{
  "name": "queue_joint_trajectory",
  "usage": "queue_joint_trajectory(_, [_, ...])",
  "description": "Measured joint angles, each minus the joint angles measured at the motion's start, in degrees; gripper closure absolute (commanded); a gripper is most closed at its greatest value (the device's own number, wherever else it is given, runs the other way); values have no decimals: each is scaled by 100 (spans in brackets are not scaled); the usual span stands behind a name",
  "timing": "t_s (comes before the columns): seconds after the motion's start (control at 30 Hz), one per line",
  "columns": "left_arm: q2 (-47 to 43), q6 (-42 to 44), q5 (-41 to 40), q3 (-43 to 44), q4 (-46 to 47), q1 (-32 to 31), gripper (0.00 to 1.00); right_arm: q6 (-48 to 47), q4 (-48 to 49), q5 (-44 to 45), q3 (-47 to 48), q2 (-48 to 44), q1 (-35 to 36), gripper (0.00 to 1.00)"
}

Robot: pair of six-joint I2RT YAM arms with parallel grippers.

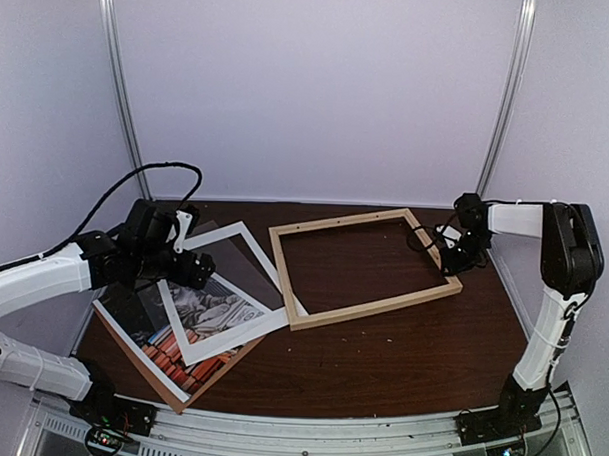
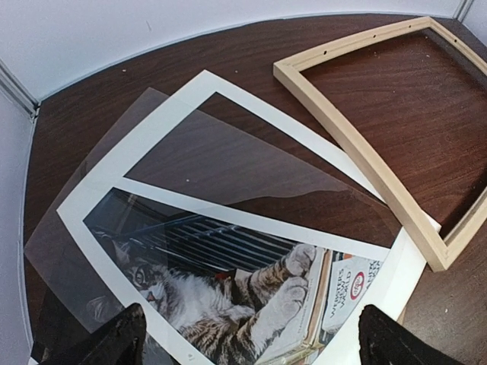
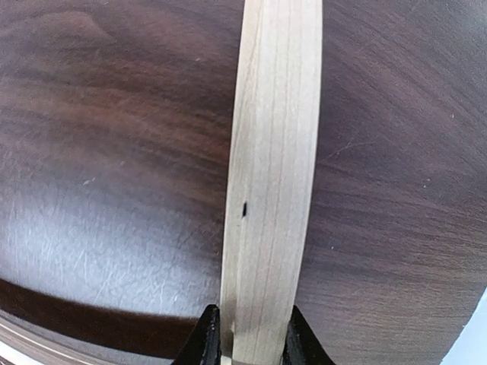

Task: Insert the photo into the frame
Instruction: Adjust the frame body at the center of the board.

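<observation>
**Ana:** Where was the photo [image 1: 210,310] relative to the frame [image 1: 377,305]?

**Ben:** Left of the frame and wholly outside it, lying face up on the desk [image 1: 380,371]. The cat and the red books showed. A white mat [image 1: 273,272] lay askew on top of it, covering parts of it, and a brown backing board [image 1: 181,404] lay underneath.

**Ana:** Was anything else in that pile?

**Ben:** A clear sheet [image 2: 228,160], on the part of the pile farther from the robot. The dark wood showed through it inside the mat's opening.

**Ana:** Did the pile touch the frame?

**Ben:** One corner of the mat reached the frame's near left corner. I couldn't tell whether it was tucked under the rail or only butted against it.

**Ana:** And the frame itself?

**Ben:** It lay flat, with bare desk showing inside its four rails.

**Ana:** What about the left hand [image 2: 251,346]?

**Ben:** It hung over the photo, left of the frame. Its fingers [image 2: 114,342] were spread as wide as they go, with nothing between them.

**Ana:** And the right hand [image 3: 253,334]?

**Ben:** It was at the frame's right rail, close to the near corner. The wrist view showed a finger on each side of the pale wood, both pressed against it, so it had hold of the rail.
</observation>
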Motion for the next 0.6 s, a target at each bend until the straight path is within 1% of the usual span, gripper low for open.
queue_joint_trajectory(0.17, [144,146,177,57,52,-63,2,-459,15,-175,-210,-256,-87,91])
queue_joint_trajectory(0.33, [286,260,284,98,175,-146,2,-798,7,-393,-229,-299,-192,88])
queue_joint_trajectory(0.53, [459,293,328,146,243,-181,2,-883,-166,-387,4,87,-227,83])
queue_joint_trajectory(0.6, [483,293,334,146,271,-186,2,-863,-201,-363,59,201,-227,78])
